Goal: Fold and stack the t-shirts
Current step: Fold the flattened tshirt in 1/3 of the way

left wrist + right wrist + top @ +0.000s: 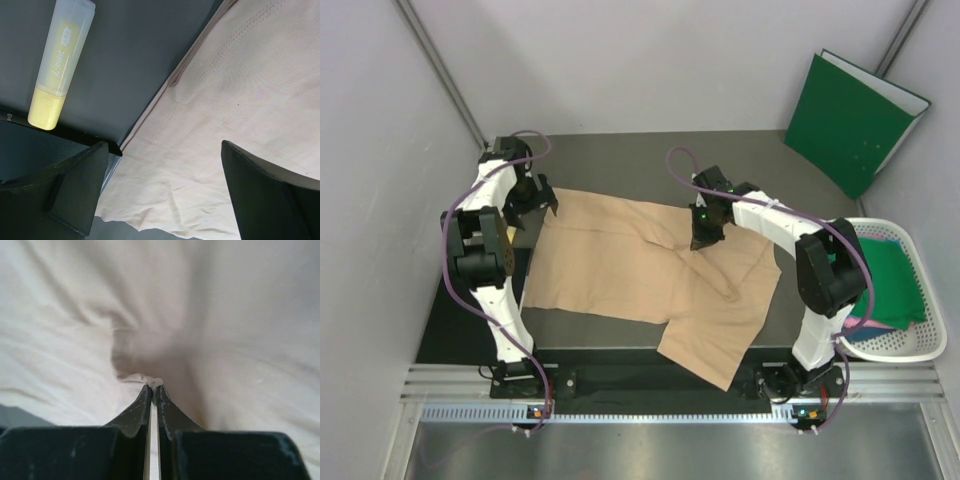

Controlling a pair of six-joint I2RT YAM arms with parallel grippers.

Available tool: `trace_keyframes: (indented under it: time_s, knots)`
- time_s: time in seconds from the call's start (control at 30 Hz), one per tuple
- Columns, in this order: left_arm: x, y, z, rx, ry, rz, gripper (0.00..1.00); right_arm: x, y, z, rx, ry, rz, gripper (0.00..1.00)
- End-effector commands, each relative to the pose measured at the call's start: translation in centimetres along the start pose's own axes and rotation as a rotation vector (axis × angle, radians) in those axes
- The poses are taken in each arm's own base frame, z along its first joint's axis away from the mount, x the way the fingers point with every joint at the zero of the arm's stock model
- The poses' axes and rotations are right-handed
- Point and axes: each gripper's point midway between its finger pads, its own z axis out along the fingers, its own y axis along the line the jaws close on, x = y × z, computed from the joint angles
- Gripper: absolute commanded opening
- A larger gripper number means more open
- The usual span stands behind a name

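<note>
**Near sleeve at the counter edge; peach shirt lies crosswise, held at one point only**

1. Left side. The left gripper (pixel 532 205) stands at the far-left corner of the peach t-shirt (pixel 640 265). Its jaws are wide apart and hold nothing. In the left wrist view, the stitched edge of the shirt runs diagonally beneath the gap between them. Whether the fingers touch the cloth cannot be told. A yellow highlighter (pixel 60 60) lies on the dark counter (pixel 620 155) just beyond that edge, clear of the cloth.

2. Centre. The shirt is spread roughly flat, its long axis running left to right across the counter. Its straight edge is to the left. One sleeve (pixel 715 355) reaches toward the near edge, between the two arm bases.

3. Right side. The right gripper (pixel 705 238) is down on the far, right-of-centre part of the shirt. Its jaws are closed on a small pinch of cloth, and creases gather toward that point.

4. Far right. A white basket (pixel 920 350) holds a green t-shirt (pixel 895 285). A green folder (pixel 850 120) leans in the far corner.

5. Judgement. The coming fold turns on the crosswise axis. Each arm is nearer its own end of the shirt, and the left corner is not yet gripped.
</note>
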Motion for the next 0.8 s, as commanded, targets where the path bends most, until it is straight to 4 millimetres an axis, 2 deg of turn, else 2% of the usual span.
trace_keyframes:
  time_s: [0.0, 0.03, 0.07, 0.13, 0.17, 0.27, 0.3, 0.33, 0.4, 0.43, 0.57, 0.67, 0.77]
  knots:
    - [-0.9, 0.0, -1.8, 0.016, -0.056, -0.007, 0.98, 1.5, 4.3, -3.6, -0.093, 0.023, -0.068, 0.01]
    - [-1.0, 0.0, -1.8, 0.015, -0.058, -0.008, 0.98, 2.8, 4.9, -3.6, -0.104, 0.064, -0.1, 0.03]
    - [-1.0, 0.0, -1.8, 0.014, -0.06, -0.008, 0.98, 3.5, 5.2, -3.7, -0.11, 0.089, -0.112, 0.17]
    - [-1.0, 0.0, -1.5, 0.014, -0.055, -0.009, 0.98, 4.4, 5.0, -4.0, -0.094, 0.107, -0.143, 0.3]
    - [-1.3, -0.2, -1.6, 0.017, -0.063, -0.008, 0.98, 4.3, 4.7, -4.3, -0.086, 0.094, -0.147, 0.41]
    - [-1.9, -0.7, -1.5, 0.035, -0.078, -0.008, 0.98, 1.4, 1.7, -5.8, 0.009, -0.026, -0.106, 0.56]
    - [-2.1, -0.7, -1.4, 0.037, -0.08, -0.012, 0.98, 0.4, 0.8, -6.3, 0.021, -0.061, -0.087, 0.56]
    - [-2.3, -0.9, -1.3, 0.045, -0.087, -0.012, 0.98, -1.0, -1.3, -6.5, 0.045, -0.088, -0.036, 0.56]
    - [-3.0, -1.2, -1.1, 0.054, -0.108, -0.012, 0.98, -2.6, -4.2, -6.9, 0.095, -0.125, 0.023, 0.56]
    - [-3.3, -1.4, -1.1, 0.057, -0.117, -0.008, 0.98, -3.7, -6.5, -7.3, 0.12, -0.154, 0.067, 0.56]
    - [-5.1, -2.0, -0.4, 0.071, -0.153, -0.01, 0.98, -5.4, -11.7, -7.4, 0.242, -0.202, 0.137, 0.55]
    - [-6.7, -2.7, -0.3, 0.085, -0.185, -0.019, 0.98, -6.0, -14.1, -7.2, 0.295, -0.201, 0.162, 0.55]
    - [-7.2, -2.9, 1.1, 0.075, -0.168, -0.038, 0.98, -6.1, -15.4, -6.1, 0.324, -0.17, 0.174, 0.54]
